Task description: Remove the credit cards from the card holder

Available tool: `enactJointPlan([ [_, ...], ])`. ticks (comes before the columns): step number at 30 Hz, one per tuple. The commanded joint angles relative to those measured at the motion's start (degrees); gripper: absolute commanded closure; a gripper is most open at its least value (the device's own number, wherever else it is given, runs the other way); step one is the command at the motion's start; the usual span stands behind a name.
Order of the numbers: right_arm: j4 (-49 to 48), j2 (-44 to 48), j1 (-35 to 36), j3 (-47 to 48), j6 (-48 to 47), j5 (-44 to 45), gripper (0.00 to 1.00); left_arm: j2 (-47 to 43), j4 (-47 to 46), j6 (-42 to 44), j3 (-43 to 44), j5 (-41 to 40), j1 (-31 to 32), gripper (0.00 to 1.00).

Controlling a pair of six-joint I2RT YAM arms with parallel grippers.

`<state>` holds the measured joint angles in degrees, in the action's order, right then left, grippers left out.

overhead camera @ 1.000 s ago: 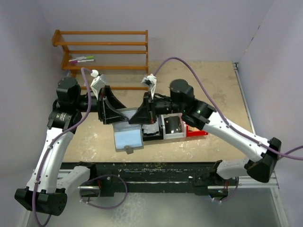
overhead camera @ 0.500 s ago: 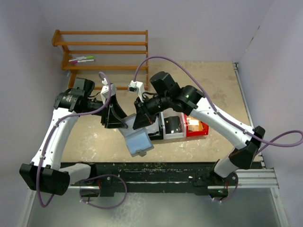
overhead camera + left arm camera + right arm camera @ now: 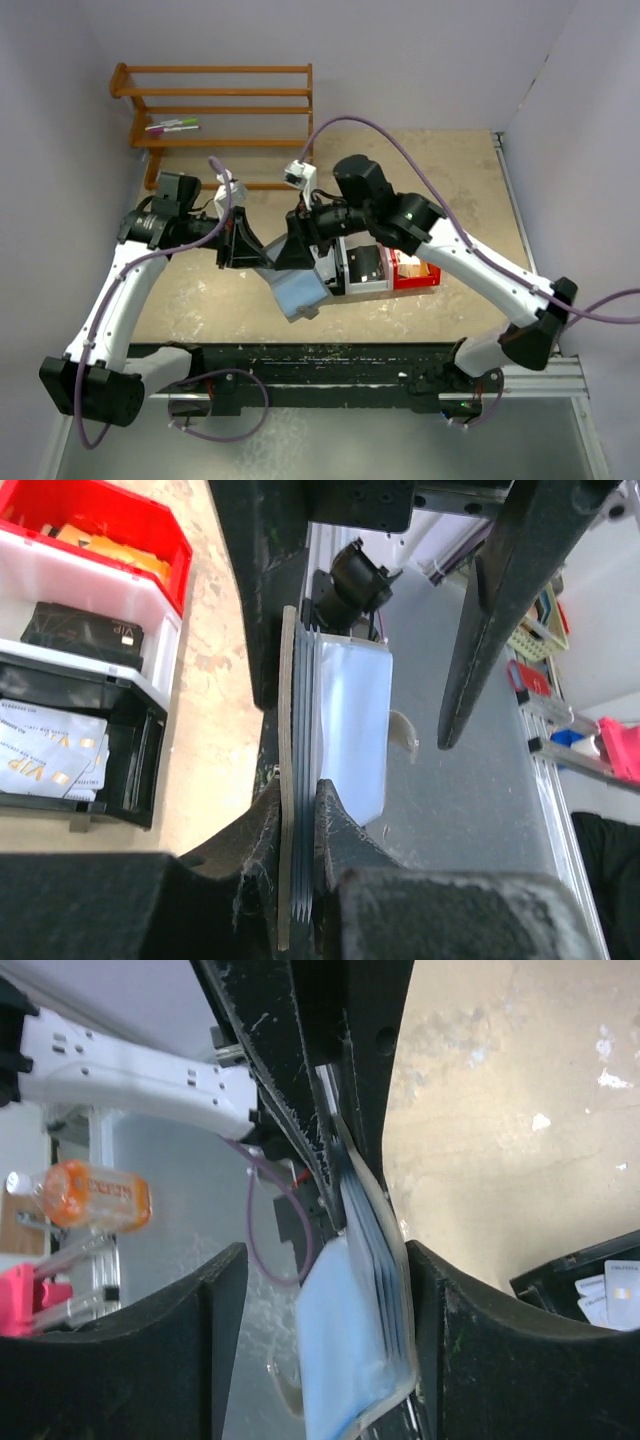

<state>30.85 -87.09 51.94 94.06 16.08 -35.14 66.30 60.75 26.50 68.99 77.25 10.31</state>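
Observation:
The blue-grey card holder [image 3: 298,291] hangs in the air in front of the bins, seen edge-on in both wrist views. My left gripper [image 3: 297,802] is shut on the card holder [image 3: 345,720] at its near edge. My right gripper [image 3: 325,1290] stands open around the card holder [image 3: 350,1360], which leans against one finger [image 3: 480,1340]. Credit cards lie in the bins: a tan-gold one [image 3: 100,546] in the red bin, a black one [image 3: 80,630] in the white bin, pale silvery ones [image 3: 50,760] in the black bin. I see no card sticking out of the holder.
Red bin [image 3: 418,279], white bin [image 3: 366,286] and black bin [image 3: 332,285] stand in a row just right of the grippers. A wooden rack [image 3: 222,92] with markers [image 3: 172,126] stands at the back left. The black rail [image 3: 320,365] runs along the near edge.
My left gripper has shut on the card holder and my right gripper has opened and let go of it. The holder has tilted.

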Motion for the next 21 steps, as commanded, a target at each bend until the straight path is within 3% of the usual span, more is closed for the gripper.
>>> enactJointPlan([
  [1, -25.6, 11.8, -0.2, -13.5, 15.9, 3.1, 0.33, -8.2, -31.2, -31.2, -6.0, 0.5, 0.2, 0.97],
  [5, -41.8, 20.7, -0.2, -26.9, 24.9, 7.2, 0.3, -12.9, -52.8, -52.9, -11.2, -3.7, 0.2, 1.0],
  [9, -45.2, 24.4, -0.2, -32.0, 27.5, 8.8, 0.35, -12.5, -56.7, -60.1, -10.9, -4.8, 0.2, 1.0],
  [12, -43.9, 24.3, -0.2, -32.0, 27.6, 8.5, 0.5, -13.2, -57.7, -61.7, -11.1, -5.4, 0.2, 1.0],
  [15, -43.6, 24.0, -0.2, -31.5, 27.4, 7.9, 0.83, -13.9, -58.7, -63.0, -11.8, -5.3, 0.2, 0.99],
  [17, -40.9, 23.6, -0.2, -30.0, 26.0, 8.1, 0.99, -13.9, -58.3, -62.7, -11.8, -3.9, 0.2, 0.84],
  [18, -38.6, 23.2, -0.2, -28.2, 24.2, 7.4, 1.0, -13.6, -57.7, -62.1, -11.8, -3.1, 0.2, 0.73],
  [19, -31.7, 21.1, -0.2, -23.6, 19.6, 4.4, 1.0, -13.2, -55.1, -59.3, -11.5, -1.3, 0.2, 0.47],
  [21, -26.7, 18.6, -0.2, -20.2, 16.3, 1.4, 1.0, -13.1, -54.1, -57.2, -11.8, 0.1, 0.2, 0.38],
])
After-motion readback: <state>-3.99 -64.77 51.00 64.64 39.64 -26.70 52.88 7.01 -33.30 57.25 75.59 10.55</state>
